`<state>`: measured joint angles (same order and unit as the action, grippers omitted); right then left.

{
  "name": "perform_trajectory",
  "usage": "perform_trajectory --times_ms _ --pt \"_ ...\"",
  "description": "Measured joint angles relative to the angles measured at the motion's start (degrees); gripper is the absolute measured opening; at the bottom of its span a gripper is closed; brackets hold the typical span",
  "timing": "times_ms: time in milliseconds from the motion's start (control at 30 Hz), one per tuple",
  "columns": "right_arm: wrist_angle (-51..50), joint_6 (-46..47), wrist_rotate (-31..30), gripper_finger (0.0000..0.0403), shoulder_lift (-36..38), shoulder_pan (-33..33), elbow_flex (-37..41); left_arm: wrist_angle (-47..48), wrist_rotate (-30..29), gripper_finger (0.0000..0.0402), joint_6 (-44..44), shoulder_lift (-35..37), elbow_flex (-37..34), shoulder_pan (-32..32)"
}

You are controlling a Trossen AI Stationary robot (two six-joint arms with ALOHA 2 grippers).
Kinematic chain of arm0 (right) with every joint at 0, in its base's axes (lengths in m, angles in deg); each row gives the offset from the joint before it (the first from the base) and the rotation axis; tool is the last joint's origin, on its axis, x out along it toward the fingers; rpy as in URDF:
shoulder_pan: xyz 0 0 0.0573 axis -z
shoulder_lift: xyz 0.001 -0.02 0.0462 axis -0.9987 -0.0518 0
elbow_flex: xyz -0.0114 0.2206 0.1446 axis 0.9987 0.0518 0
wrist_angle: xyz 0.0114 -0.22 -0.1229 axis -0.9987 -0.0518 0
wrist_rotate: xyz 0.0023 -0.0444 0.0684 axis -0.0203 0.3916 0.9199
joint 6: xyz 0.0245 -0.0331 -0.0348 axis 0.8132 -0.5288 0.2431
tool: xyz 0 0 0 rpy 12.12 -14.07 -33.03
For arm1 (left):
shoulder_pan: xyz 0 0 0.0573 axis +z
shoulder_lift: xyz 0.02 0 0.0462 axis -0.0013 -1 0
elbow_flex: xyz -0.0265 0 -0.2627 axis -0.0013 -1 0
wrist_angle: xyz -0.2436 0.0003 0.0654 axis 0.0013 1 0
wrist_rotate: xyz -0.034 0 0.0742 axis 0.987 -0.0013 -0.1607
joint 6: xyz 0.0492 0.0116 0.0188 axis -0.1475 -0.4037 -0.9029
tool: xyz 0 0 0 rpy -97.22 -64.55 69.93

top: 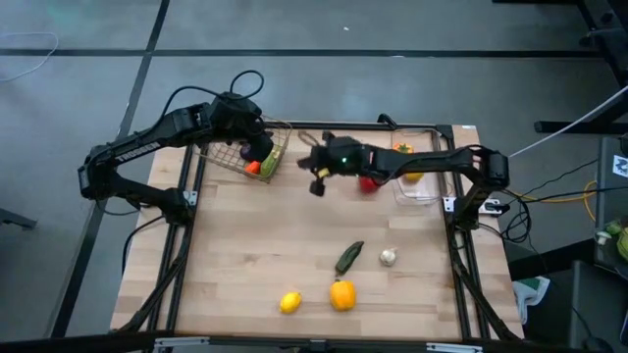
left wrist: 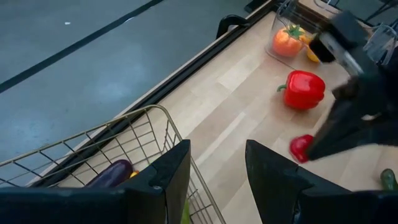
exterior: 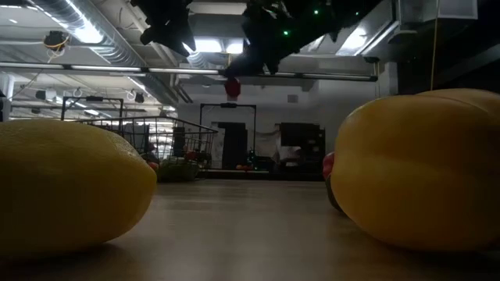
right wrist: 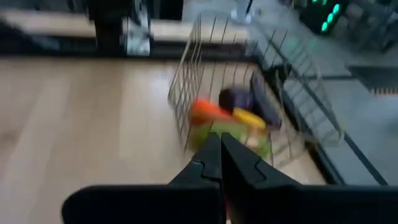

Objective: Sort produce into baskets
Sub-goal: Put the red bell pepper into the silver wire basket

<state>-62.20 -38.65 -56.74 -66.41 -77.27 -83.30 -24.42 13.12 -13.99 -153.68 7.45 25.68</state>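
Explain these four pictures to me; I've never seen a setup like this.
Two dark robot arms work at a wooden table, sorting toy produce. One picture looks down from above, one looks level across the tabletop, and two come from cameras on the wrists. The left gripper hangs over the wire basket, fingers slightly apart, holding nothing that I can see. The right gripper is shut near the table's middle; the level view shows something small and red under it. A lemon, orange pepper, green vegetable and garlic bulb lie loose. A clear bin sits at the right.
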Motion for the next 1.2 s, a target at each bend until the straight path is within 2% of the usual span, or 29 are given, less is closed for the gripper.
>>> perform_trajectory --times_ms 233,433,733,900,1200 --pt "18.20 0.05 1.67 0.0001 -4.21 4.09 0.00 -0.38 -0.39 0.0150 -0.11 0.00 0.00 0.17" --pt "32.81 0.17 1.74 0.0001 -10.77 7.02 0.00 -0.42 -0.66 0.0150 -0.04 0.00 0.00 1.38" --pt "45.47 0.24 3.47 0.0001 -20.44 9.44 -0.21 -0.42 -1.14 0.0150 -0.09 0.00 0.00 2.91" --pt "45.06 0.23 6.54 0.0001 -25.74 9.40 -5.96 -0.44 -1.40 0.0150 -0.07 0.00 0.00 3.72" --pt "30.18 0.24 7.61 0.0001 -29.91 9.40 -15.35 -0.42 -1.40 0.0150 -0.04 0.00 0.00 3.85"
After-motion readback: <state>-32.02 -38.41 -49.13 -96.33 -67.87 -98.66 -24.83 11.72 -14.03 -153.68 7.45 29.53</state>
